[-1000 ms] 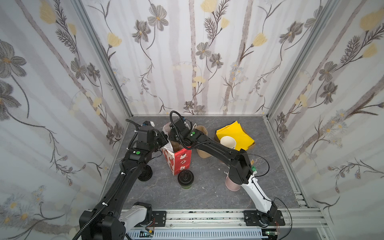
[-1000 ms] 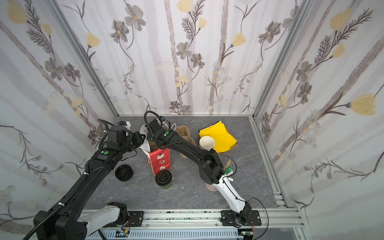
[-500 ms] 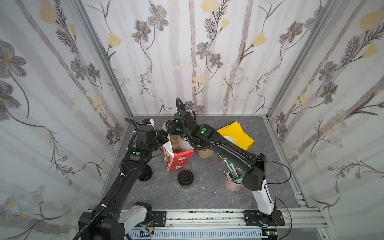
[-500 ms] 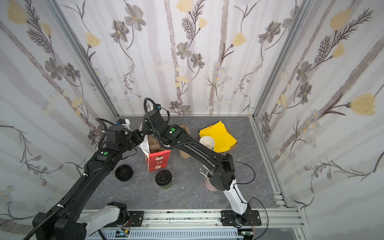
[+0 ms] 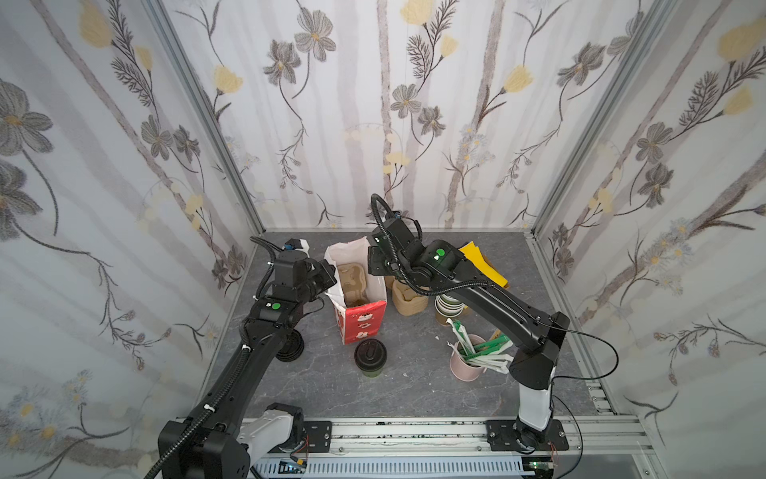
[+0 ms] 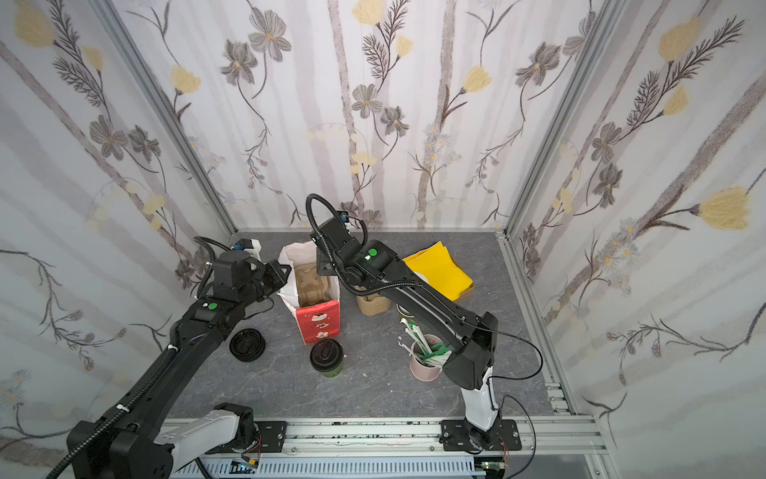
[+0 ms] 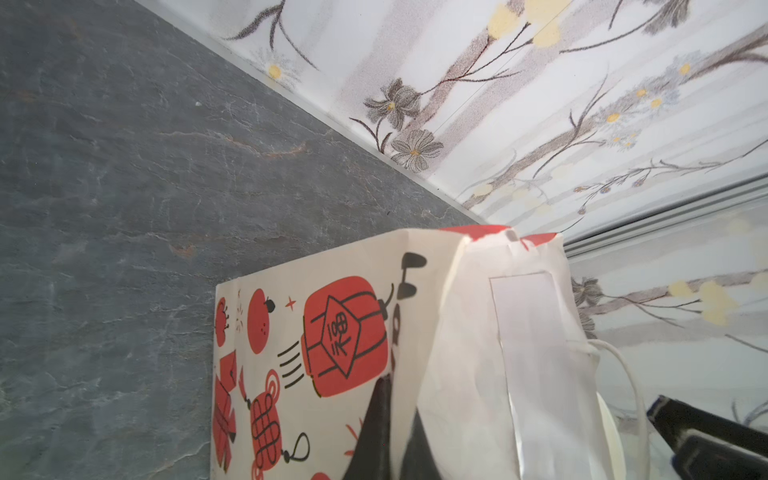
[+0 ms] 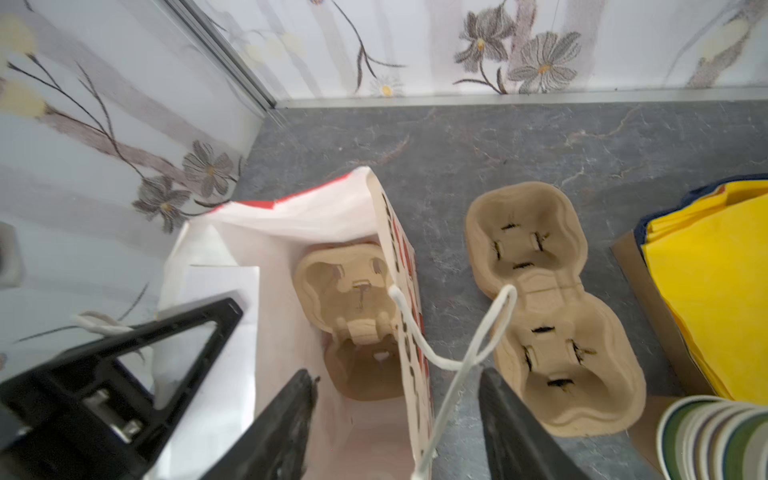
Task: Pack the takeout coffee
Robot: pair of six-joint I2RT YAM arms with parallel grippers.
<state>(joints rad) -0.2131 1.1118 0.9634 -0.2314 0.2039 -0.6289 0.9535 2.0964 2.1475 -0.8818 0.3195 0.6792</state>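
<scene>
Paper was what both your arms were busy with: the red-and-white bag [image 5: 361, 321] stood upright at the middle of the table [image 5: 414, 398], mouth open, with a pulp cup carrier [image 5: 352, 286] seated inside. Your left gripper [image 5: 328, 271] was pressed together on the bag's left wall, holding the mouth wide. Your right gripper [image 8: 397, 380] hung over the bag's right rim with its jaws spread. The bag's white string handle [image 8: 469, 340] ran loose between them, not pinched. I judged the step in hand to be readying the bag: the carrier was in, the cup not yet packed.

The takeout coffee [image 5: 370, 357] stood upright and capped on the table, just on the near side of the bag's red face, touched by neither gripper. It sat nearer and lower than your right gripper, with the bag's mouth between the two.

The next move, as I read it, called for your right gripper to close on the bag's right rim or handle and help hold the bag open. After letting go, it would take the cup by its sides and lower it upright into a well of the carrier while your left held the mouth open.
</scene>
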